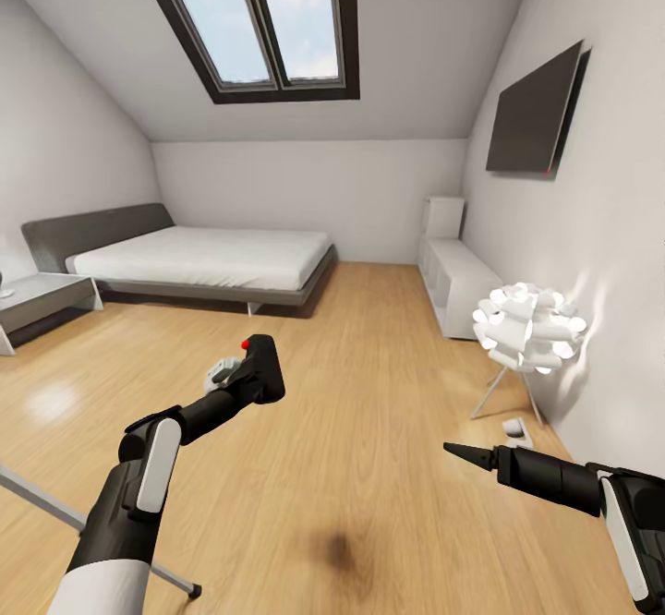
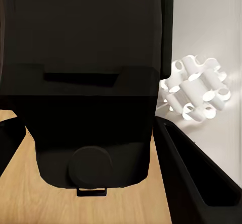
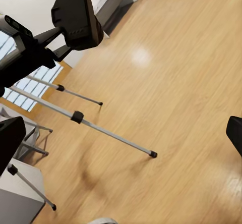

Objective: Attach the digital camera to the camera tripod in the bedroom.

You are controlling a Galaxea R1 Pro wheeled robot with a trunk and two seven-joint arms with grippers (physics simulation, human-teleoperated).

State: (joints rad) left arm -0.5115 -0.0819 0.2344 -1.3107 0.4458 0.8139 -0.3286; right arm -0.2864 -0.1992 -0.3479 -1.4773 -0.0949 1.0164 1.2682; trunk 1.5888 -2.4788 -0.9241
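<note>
My left gripper (image 1: 247,367) is shut on the digital camera (image 1: 261,367), a black box with a red button on top, held over the wood floor at the middle left. In the left wrist view the digital camera (image 2: 91,82) sits between the two fingers (image 2: 194,178). From the right wrist the digital camera (image 3: 78,14) hangs above the camera tripod (image 3: 77,117), whose silver legs splay over the planks. One leg of the camera tripod (image 1: 55,504) crosses the lower left of the head view. My right gripper (image 1: 454,451) is open and holds nothing; its fingers (image 3: 11,141) stand wide apart.
The grey bed (image 1: 212,259) stands at the far left wall under the skylights (image 1: 259,24). A white low shelf (image 1: 457,283) and a glowing white lamp (image 1: 528,327) on thin legs line the right wall below a dark screen (image 1: 536,116). A grey side table (image 1: 42,301) is at left.
</note>
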